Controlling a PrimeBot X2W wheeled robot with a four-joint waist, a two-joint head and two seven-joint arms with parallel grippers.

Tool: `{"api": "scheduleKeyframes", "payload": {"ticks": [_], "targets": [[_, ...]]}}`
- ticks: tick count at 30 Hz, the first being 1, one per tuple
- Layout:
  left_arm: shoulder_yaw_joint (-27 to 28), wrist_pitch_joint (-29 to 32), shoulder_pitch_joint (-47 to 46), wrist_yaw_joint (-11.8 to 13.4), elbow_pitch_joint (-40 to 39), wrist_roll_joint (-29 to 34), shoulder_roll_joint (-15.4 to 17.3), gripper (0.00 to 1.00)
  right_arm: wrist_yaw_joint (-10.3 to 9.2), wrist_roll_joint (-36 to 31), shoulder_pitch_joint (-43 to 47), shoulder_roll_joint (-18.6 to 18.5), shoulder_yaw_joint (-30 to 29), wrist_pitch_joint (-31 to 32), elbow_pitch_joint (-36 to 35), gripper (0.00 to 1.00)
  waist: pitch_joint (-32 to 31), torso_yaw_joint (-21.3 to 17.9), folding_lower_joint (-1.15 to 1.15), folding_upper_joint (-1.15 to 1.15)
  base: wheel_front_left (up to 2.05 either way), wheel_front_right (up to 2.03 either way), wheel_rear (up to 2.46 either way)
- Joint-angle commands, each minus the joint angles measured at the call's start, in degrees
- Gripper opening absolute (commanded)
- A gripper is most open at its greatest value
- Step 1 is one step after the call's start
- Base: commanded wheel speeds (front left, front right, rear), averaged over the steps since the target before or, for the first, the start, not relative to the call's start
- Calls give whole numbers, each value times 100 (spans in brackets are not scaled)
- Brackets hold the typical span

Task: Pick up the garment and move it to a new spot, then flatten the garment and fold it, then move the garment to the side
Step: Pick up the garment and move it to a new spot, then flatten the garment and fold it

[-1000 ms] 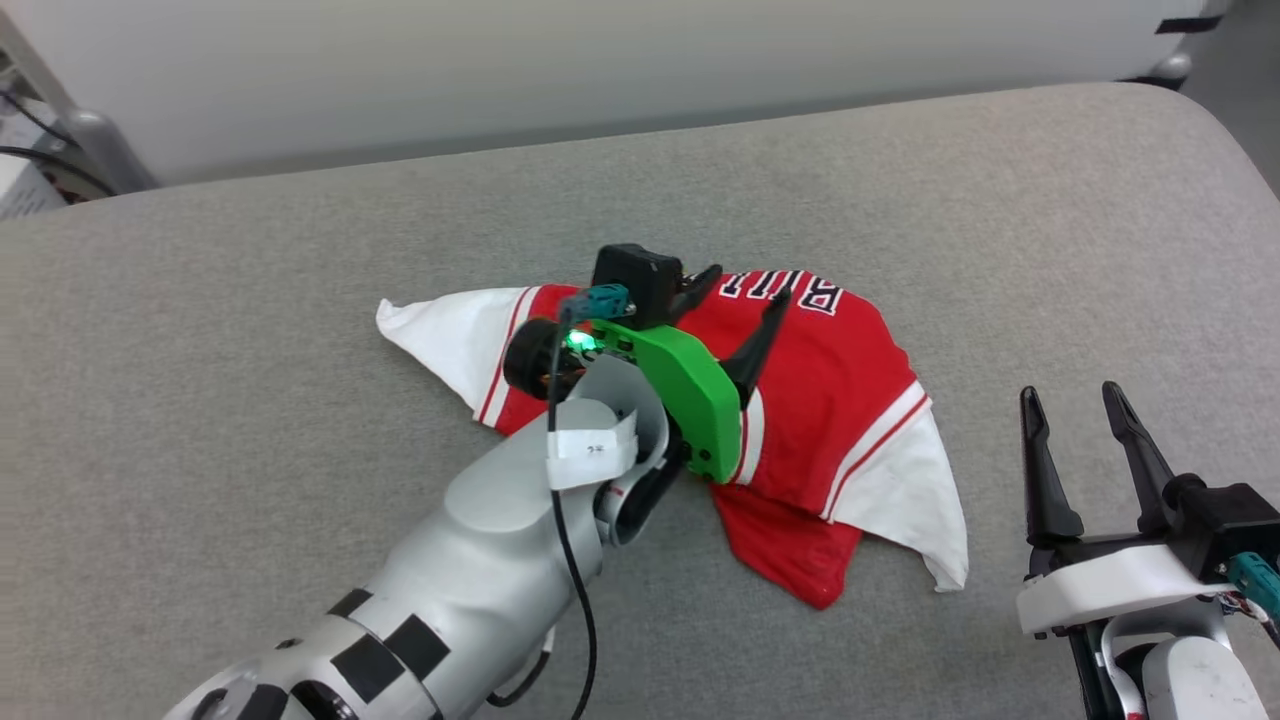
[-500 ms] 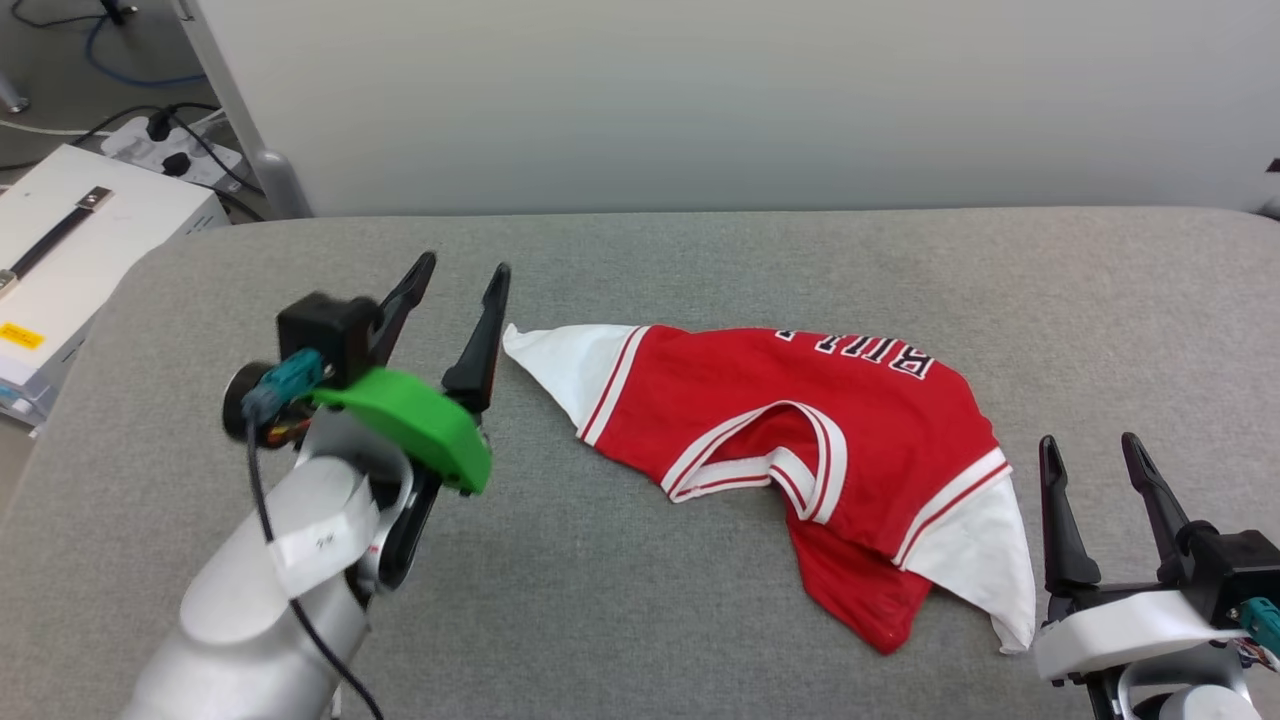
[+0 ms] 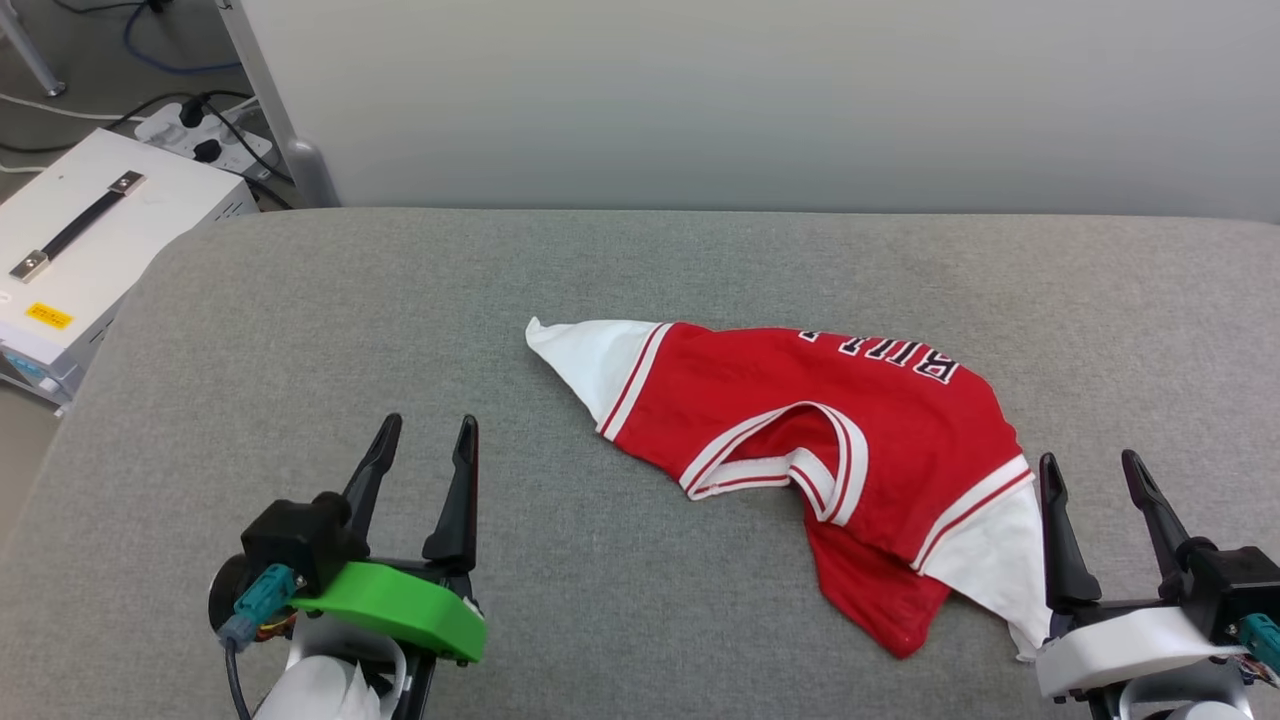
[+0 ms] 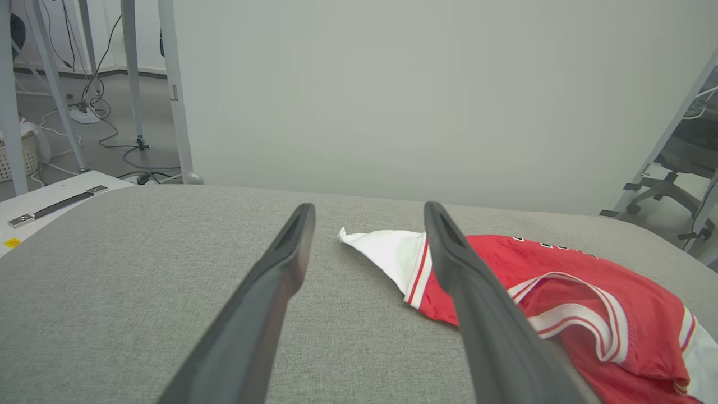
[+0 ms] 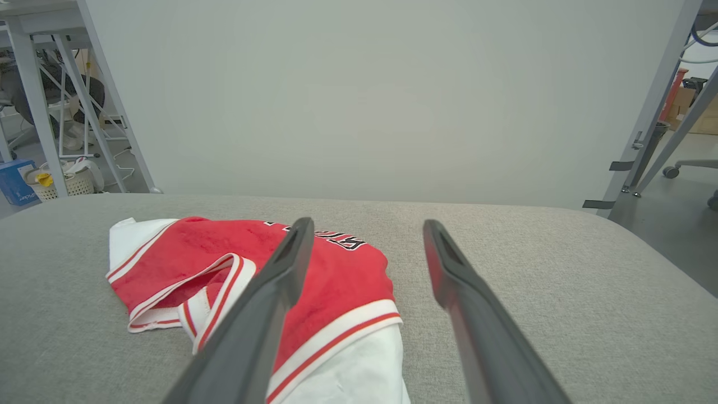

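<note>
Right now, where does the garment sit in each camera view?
Head view: garment right of centre, reaching toward the lower right.
Left wrist view: garment at the lower right.
Right wrist view: garment at the lower left.
Shared landmark: its striped collar loop.

The garment [image 3: 880, 440] bears black-and-white block lettering [image 3: 885, 355] along its far edge, upside down in the head view: "BULL" can be made out, and the rest is lost at the fold. The yellow label [image 3: 48, 316] on the white box [image 3: 150, 210] is too small to read.
</note>
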Motion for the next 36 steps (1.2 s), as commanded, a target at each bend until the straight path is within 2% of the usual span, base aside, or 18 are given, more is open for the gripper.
{"api": "scheduleKeyframes", "payload": {"ticks": [1, 4, 7, 16, 20, 23, 31, 32, 33, 34, 36], "targets": [[64, -33, 52, -96, -20, 186, -44, 100, -5, -116, 91, -11, -21, -51, -10, 100, 47, 23, 0, 63, 0, 0, 0], [180, -33, -7, -241, 24, 418, -131, 100, -5, -175, 87, -11, -182, -36, 66, 100, 108, 57, 0, 63, 0, 0, 0], [326, -33, -49, -341, 28, 539, -249, 100, -5, -155, 50, -11, -329, 420, 139, 100, 184, 70, 0, 63, 0, 0, 0], [568, -33, -100, -649, 200, 854, -599, 100, -5, 102, -62, -102, -709, 3197, 119, 100, 499, 217, 0, 63, 0, 0, 0], [614, -33, -195, -739, 281, 984, -676, 100, -5, 222, -57, -84, -661, 3969, 113, 100, 621, 355, 0, 63, 0, 0, 0], [674, -33, -242, -784, 328, 1037, -712, 100, -5, 259, -45, -74, -602, 4173, 144, 100, 692, 439, 0, 63, 0, 0, 0], [787, -34, -310, -863, 428, 1142, -782, 100, -5, 67, -46, -101, -431, 4211, 631, 100, 794, 563, 0, 63, 0, 0, 0], [795, -34, -316, -869, 442, 1152, -794, 100, -5, 19, -42, -138, -414, 4187, 698, 48, 790, 572, 0, 63, 0, 0, 0], [803, -34, -319, -874, 455, 1158, -800, 100, -5, -6, -45, -167, -401, 4154, 738, 8, 784, 575, 0, 63, 0, 0, 0], [817, -34, -318, -880, 472, 1165, -807, 100, -5, -20, -58, -197, -397, 4092, 769, 0, 766, 570, 0, 63, 0, 0, 0], [847, -34, -297, -888, 505, 1174, -818, 100, -5, -47, -81, -276, -410, 3989, 800, 0, 709, 547, 0, 63, 0, 0, 0]]}}
